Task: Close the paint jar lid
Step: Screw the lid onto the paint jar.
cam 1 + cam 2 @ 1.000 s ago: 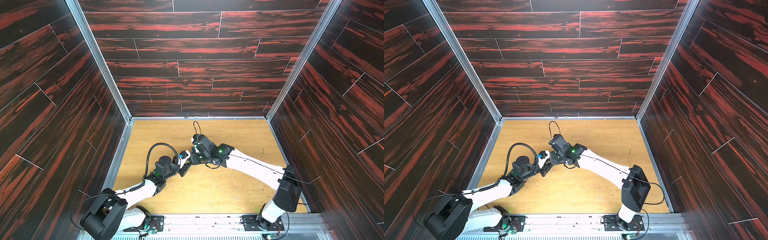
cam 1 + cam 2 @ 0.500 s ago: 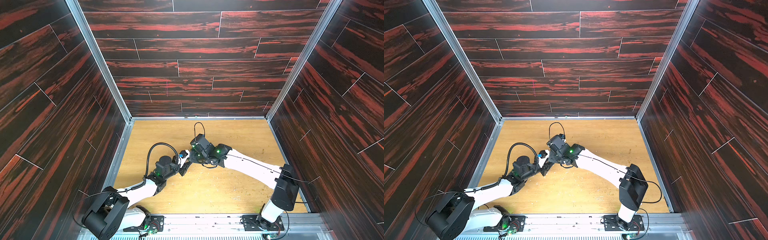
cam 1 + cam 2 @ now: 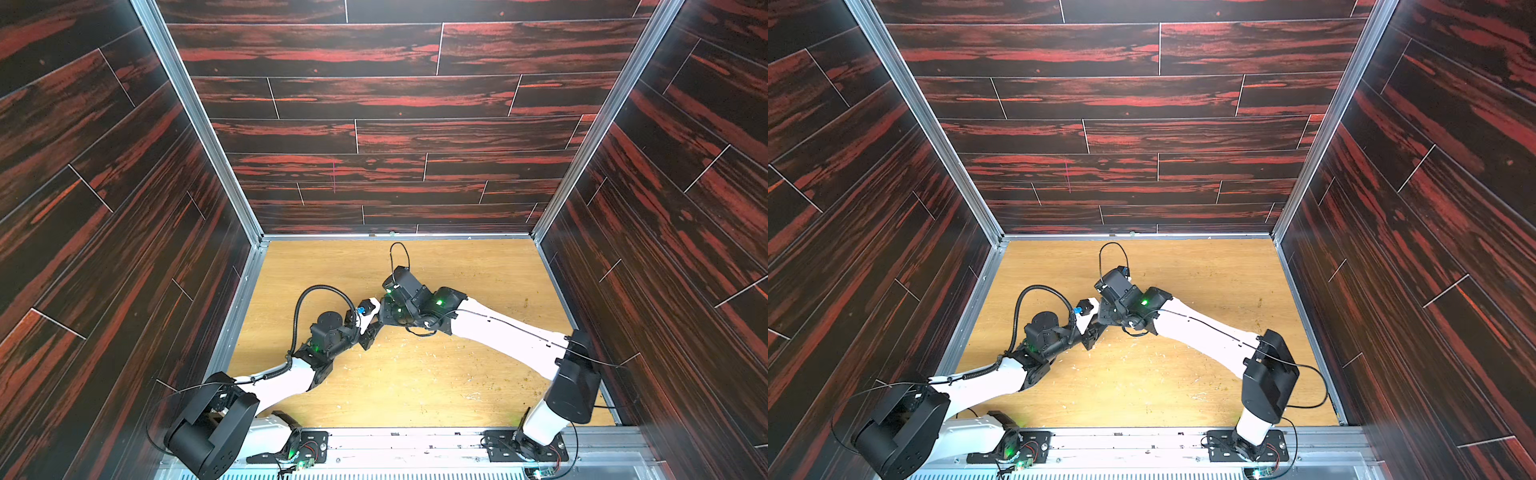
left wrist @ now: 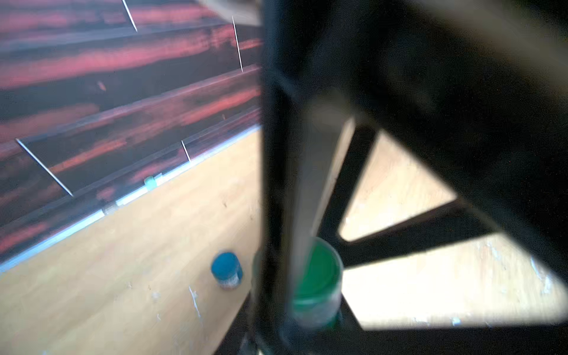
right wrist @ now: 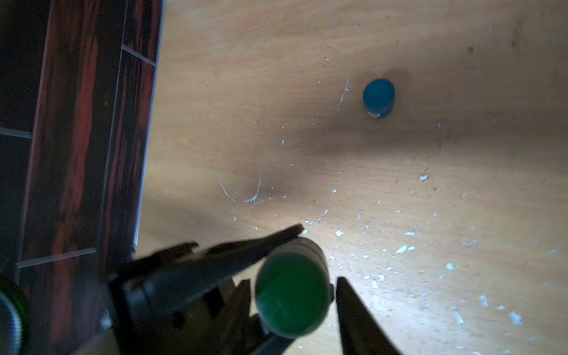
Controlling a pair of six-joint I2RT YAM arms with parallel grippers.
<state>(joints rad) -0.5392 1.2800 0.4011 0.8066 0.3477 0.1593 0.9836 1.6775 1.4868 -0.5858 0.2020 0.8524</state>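
The green paint jar (image 5: 309, 246) is held in the left gripper (image 3: 372, 332), whose fingers are clamped on its pale body just under the cap. Whether the jar's base touches the table cannot be told. The green lid (image 5: 292, 295) sits on the mouth of the jar, facing up at the right gripper (image 5: 293, 284). How far it is screwed down cannot be told.

The right gripper hangs directly over the lid with its jaws spread to either side. One fingertip (image 5: 349, 304) stands just off the rim, with a thin strip of table showing between them. The other lies close to the opposite edge, and contact there is unclear. In both top views the two grippers meet tip to tip and hide the jar.

A small blue-capped jar (image 4: 226, 270) stands upright out beyond the left gripper's fingertips, apart from the held jar and touching neither gripper. The wooden table (image 5: 399, 172) under the grippers is flecked with white specks. Dark red-streaked panel walls (image 3: 374, 104) enclose it.
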